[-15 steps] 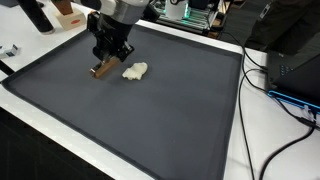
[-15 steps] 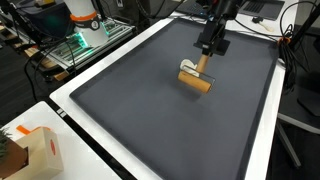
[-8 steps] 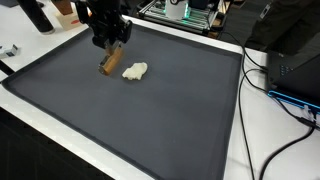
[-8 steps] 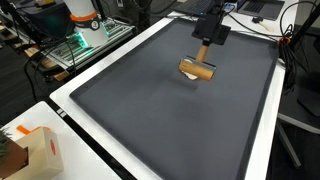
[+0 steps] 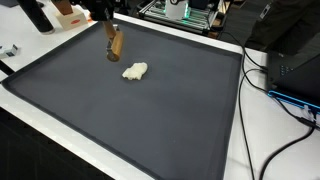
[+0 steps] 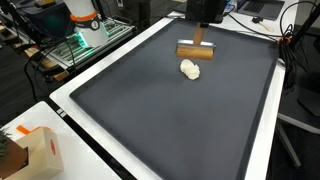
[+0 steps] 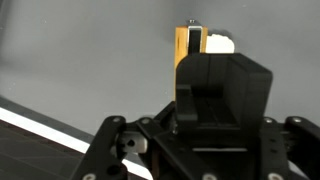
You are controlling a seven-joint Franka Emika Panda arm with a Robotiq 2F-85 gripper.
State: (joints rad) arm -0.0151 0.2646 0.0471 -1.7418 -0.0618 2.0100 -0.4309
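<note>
My gripper is shut on the stem of a wooden tool with a cylindrical head. The tool hangs in the air above the dark mat, near its far edge. A small lump of white dough lies on the mat just below and beside the tool's head, not touching it. In the wrist view the black fingers fill the lower half, with the wooden tool sticking out beyond them and the dough behind it.
A white table border runs round the mat. An orange and white box stands near one corner. Cables trail along one side. A rack of electronics with green lights stands beyond the mat.
The gripper has risen and moved toward the mat's far edge, carrying the wooden tool up off the mat. The dough has stayed where it lay.
</note>
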